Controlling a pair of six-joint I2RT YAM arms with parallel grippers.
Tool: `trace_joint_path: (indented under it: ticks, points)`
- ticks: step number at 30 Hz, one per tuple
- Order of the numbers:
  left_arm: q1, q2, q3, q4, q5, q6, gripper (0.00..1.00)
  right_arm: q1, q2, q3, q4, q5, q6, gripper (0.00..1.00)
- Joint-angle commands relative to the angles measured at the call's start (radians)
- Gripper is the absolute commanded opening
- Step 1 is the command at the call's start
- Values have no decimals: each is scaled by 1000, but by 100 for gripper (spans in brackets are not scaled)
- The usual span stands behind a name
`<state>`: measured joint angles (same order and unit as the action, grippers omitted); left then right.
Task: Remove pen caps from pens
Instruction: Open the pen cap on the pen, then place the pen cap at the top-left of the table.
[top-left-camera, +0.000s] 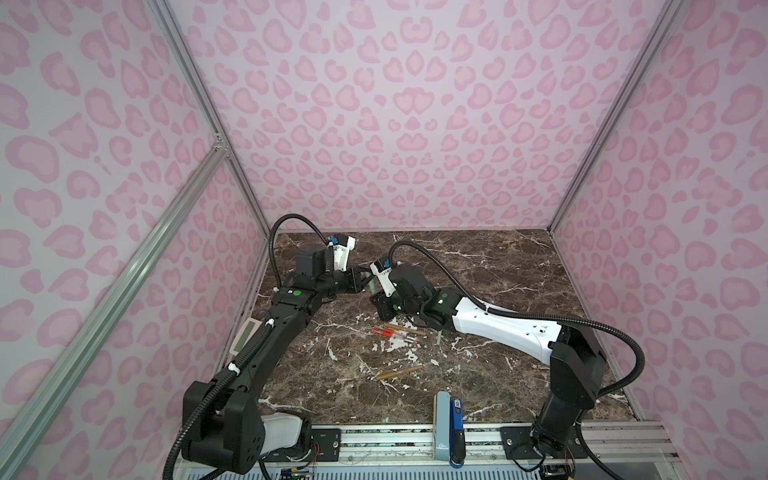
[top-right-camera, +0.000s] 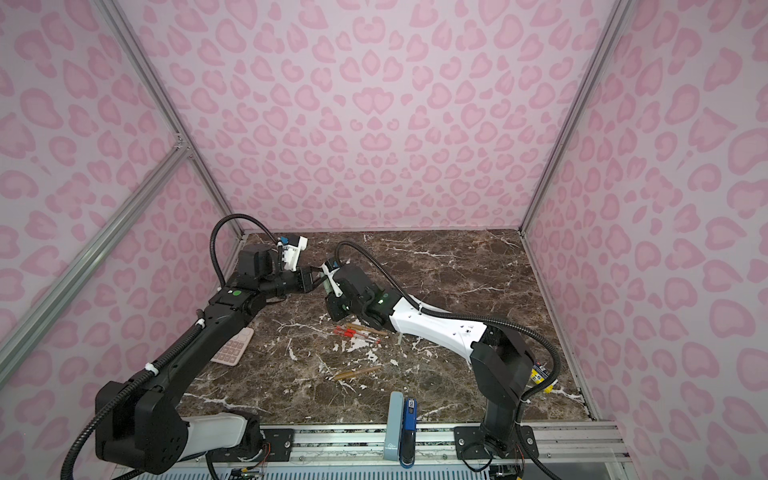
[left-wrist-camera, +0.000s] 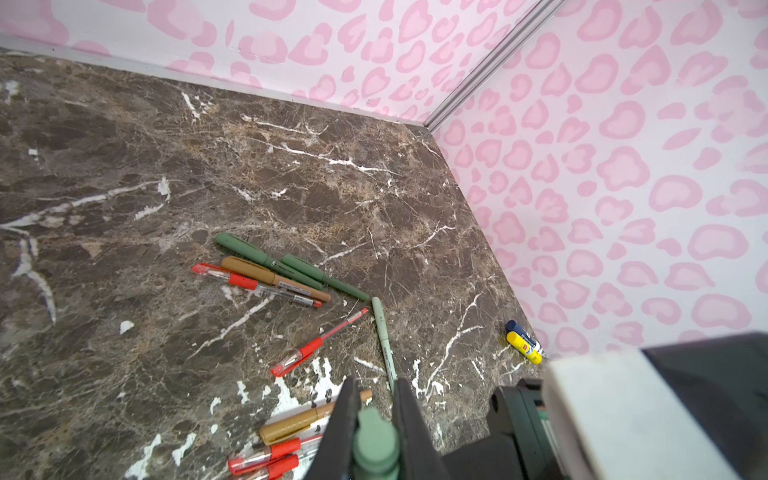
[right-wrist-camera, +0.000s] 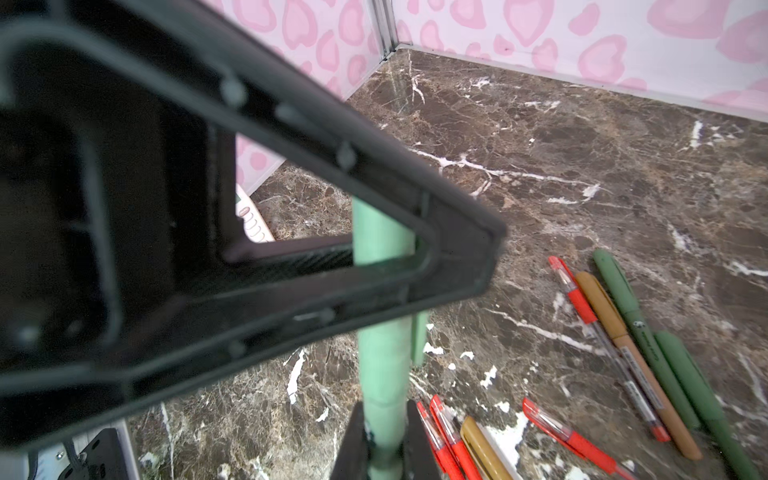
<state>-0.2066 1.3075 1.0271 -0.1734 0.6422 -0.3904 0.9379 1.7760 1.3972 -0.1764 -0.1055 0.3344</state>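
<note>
Both grippers hold one pale green pen (right-wrist-camera: 382, 365) in the air between them, over the back left of the table. In the left wrist view my left gripper (left-wrist-camera: 376, 380) is shut on its rounded end (left-wrist-camera: 376, 440). My right gripper (right-wrist-camera: 384, 407) is shut on the other end. The pen's clip (right-wrist-camera: 419, 340) shows between the two grips, on the left gripper's side. In both top views the grippers (top-left-camera: 365, 281) (top-left-camera: 376, 298) nearly meet. Several capped pens lie on the table: dark green (left-wrist-camera: 266, 259), tan (left-wrist-camera: 274, 278), red-and-clear (left-wrist-camera: 320, 343), pale green (left-wrist-camera: 384, 340).
A pink calculator (top-right-camera: 232, 349) lies under the left arm by the left wall. A blue stapler (top-left-camera: 455, 415) and a grey block (top-left-camera: 441, 419) stand at the front edge. A yellow stick and a blue stick lie by the right wall. A tan pen (top-left-camera: 399, 372) lies alone mid-table.
</note>
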Motion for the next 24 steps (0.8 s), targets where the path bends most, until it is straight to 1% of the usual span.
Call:
trace_joint_path:
  ticks: [1, 4, 9, 11, 13, 16, 19, 21, 24]
  points:
    - [46, -19, 44, 31, -18, 7, 4, 2, -11, -68, -97, 43, -21, 0]
    - [97, -19, 70, 31, -17, -1, 4, 1, -43, -177, -60, 51, -14, 0]
    - [167, -5, 129, -12, -33, 16, 4, 1, -90, -276, -64, 61, 9, 0]
    - [172, 3, 143, -36, -61, 69, 4, -11, -115, -307, -54, 59, 15, 0]
    - [172, 17, 163, -87, -101, 136, 4, -36, -140, -298, -98, 65, 21, 0]
    - [180, 47, 203, -190, -202, 241, 4, -95, -210, -303, -153, 50, 45, 0]
    - [195, 102, 250, -278, -288, 330, 4, -193, -266, -313, -233, 29, 64, 0]
    - [217, 136, 266, -302, -326, 364, 4, -261, -287, -312, -297, 14, 32, 0]
    - [254, 217, 310, -355, -363, 395, 4, -363, -298, -309, -380, 48, -16, 0]
